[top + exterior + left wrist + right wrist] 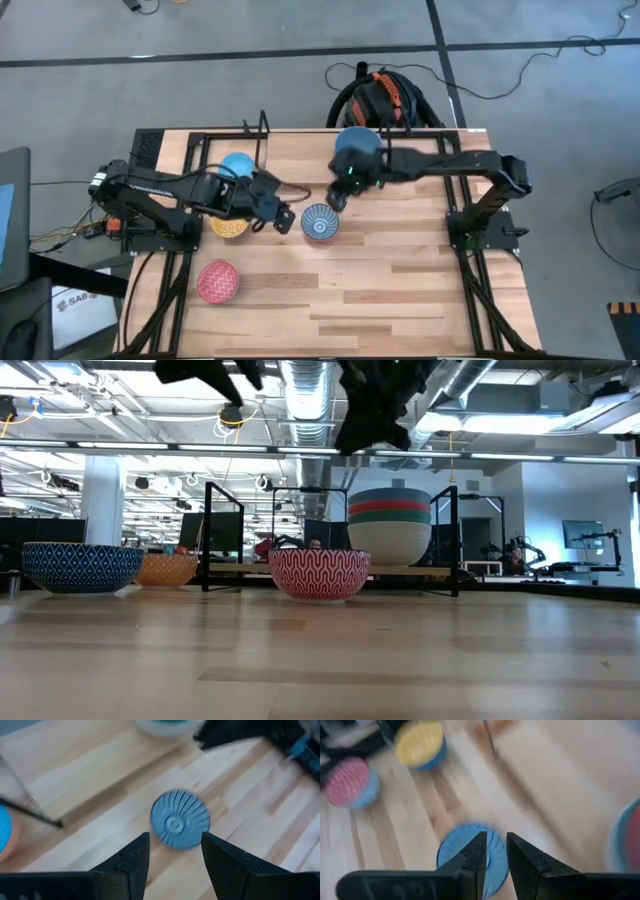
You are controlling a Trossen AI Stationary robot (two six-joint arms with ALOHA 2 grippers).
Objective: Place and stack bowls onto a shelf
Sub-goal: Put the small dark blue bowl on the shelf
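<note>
A blue-white patterned bowl (320,223) (82,567) sits upright on the table between both grippers. My left gripper (288,217) (175,840) hovers just left of it, open, and the bowl (180,819) shows past its fingertips. My right gripper (335,200) (496,837) hangs above the bowl's (462,855) far rim, open by a narrow gap. A stack of bowls (357,145) (390,525) with a blue one on top rests on the wooden shelf (440,565). A light blue bowl (237,165) sits on the table, left of the shelf.
A yellow bowl (230,226) (167,569) stands under the left arm, and a red patterned bowl (217,281) (320,573) near the table's near-left corner. Bare wood spreads over the table's near and right parts (400,290). Black arm-mount rails (470,290) run along both sides.
</note>
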